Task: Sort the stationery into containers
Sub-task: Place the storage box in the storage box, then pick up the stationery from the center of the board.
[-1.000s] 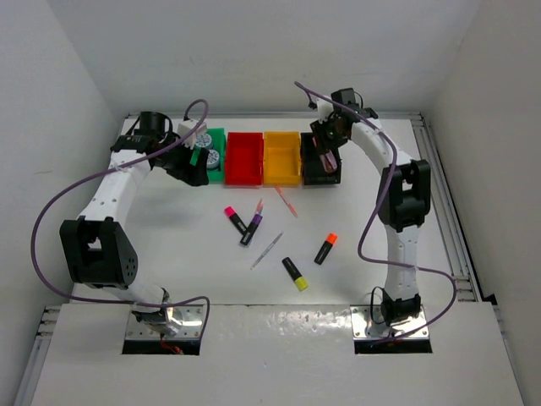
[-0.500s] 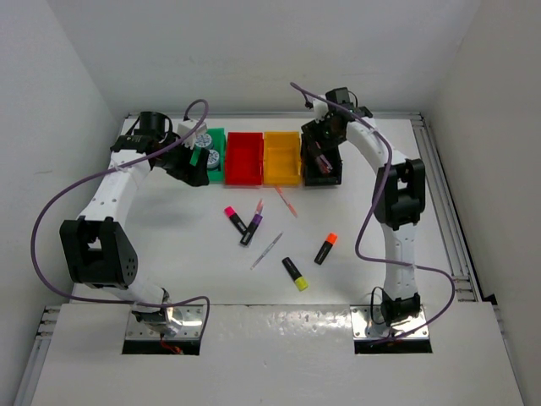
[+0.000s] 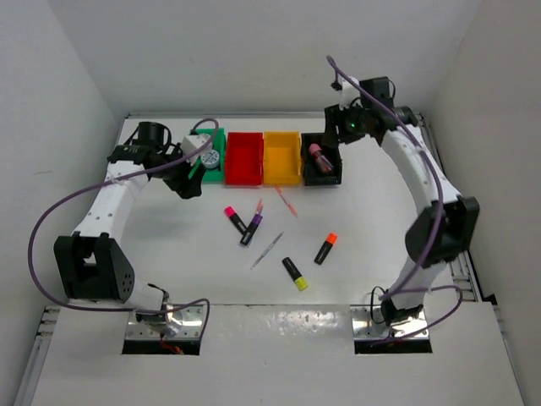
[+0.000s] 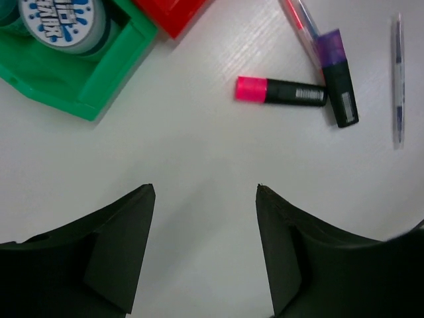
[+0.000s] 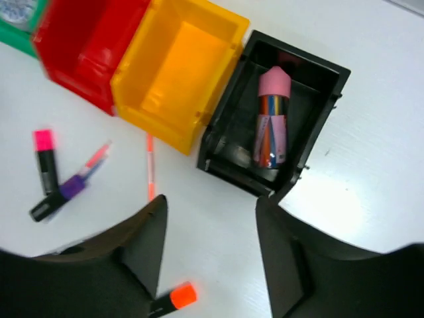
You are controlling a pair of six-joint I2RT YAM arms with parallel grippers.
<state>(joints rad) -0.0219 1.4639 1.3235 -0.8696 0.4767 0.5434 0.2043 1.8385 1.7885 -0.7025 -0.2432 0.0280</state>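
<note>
Four containers stand in a row at the back: green (image 3: pixel 211 169), red (image 3: pixel 243 159), yellow-orange (image 3: pixel 282 158) and black (image 3: pixel 332 161). A blue-white roll (image 4: pixel 63 20) lies in the green one. The small pink-capped tube of coloured pencils lies in the black one. Highlighters lie loose: pink-capped (image 3: pixel 232 216), purple-capped (image 3: pixel 251 228), orange-capped (image 3: pixel 326 248), yellow-capped (image 3: pixel 295 273). A pink pen (image 3: pixel 286 203) and a grey pen (image 3: pixel 267 250) lie among them. My left gripper (image 4: pixel 205 192) is open over bare table beside the green bin. My right gripper (image 5: pixel 211 202) is open, raised near the black bin.
White walls close the table at the back and on both sides. A metal rail (image 3: pixel 441 186) runs along the right edge. A purple cable (image 3: pixel 51 211) loops off the left arm, and another hangs from the right arm.
My right arm has lifted up and back from the black bin, leaving the pink-capped tube inside. My left gripper has moved only slightly, still beside the green bin.
</note>
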